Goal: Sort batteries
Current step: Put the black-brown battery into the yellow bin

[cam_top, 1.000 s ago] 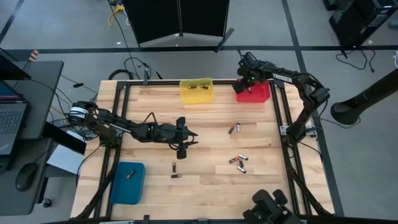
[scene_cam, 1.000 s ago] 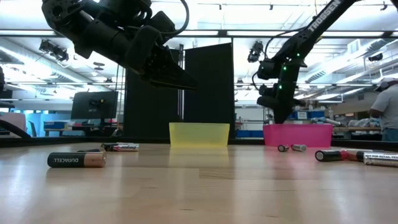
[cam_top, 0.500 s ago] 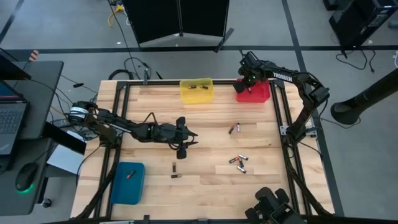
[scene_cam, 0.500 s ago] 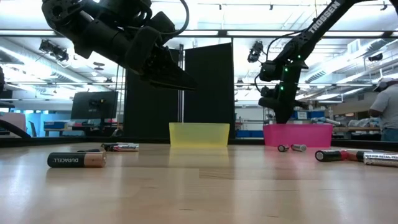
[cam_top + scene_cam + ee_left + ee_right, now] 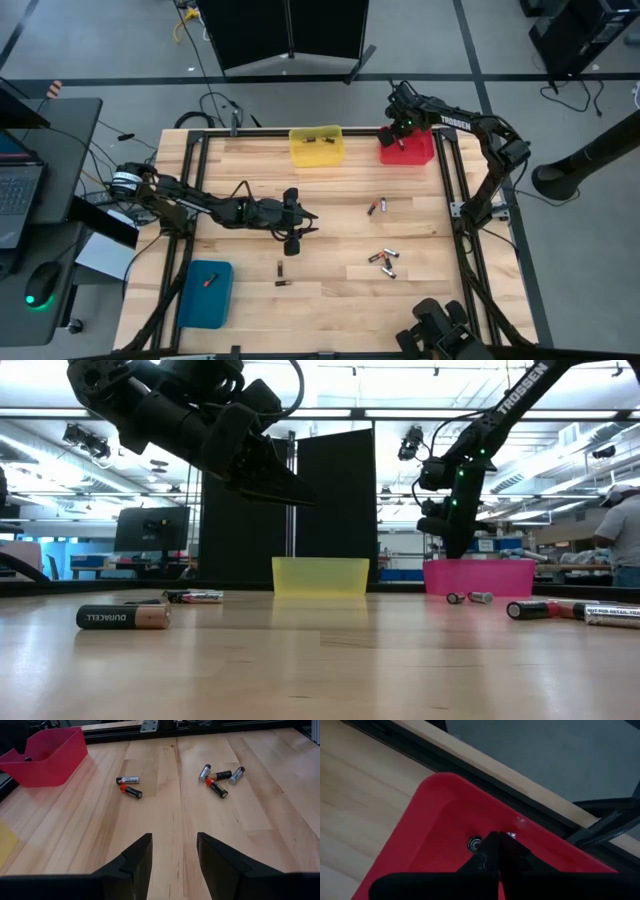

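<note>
Nearest the front edge of the pale wooden slatted surface [image 5: 330,290], a blue rectangular plastic bin [image 5: 205,293] is seen at the left corner, with one small red-orange marked battery [image 5: 209,282] lying inside it. Just behind and to the right of that bin, two small dark cylindrical batteries [image 5: 281,275] lie apart on the bare wood, and further right a cluster of four silvery, black and red-orange marked batteries [image 5: 382,261] is gathered. Behind the two dark cells, over the middle of the surface, the left tool [image 5: 291,235] is held above the wood with its two dark fingers [image 5: 137,857] spread and nothing between them. Beyond the cluster, a pair of small batteries [image 5: 377,206] lies close together on the wood. At the far edge, a yellow rectangular plastic bin [image 5: 316,146] is set near the centre, with a few dark cells inside. To its right stands a red rectangular plastic bin [image 5: 410,150], over which the right tool [image 5: 402,128] is poised, its fingers pressed together. Below its tips, a silvery battery end [image 5: 475,843] is seen on the red bin's floor.
</note>
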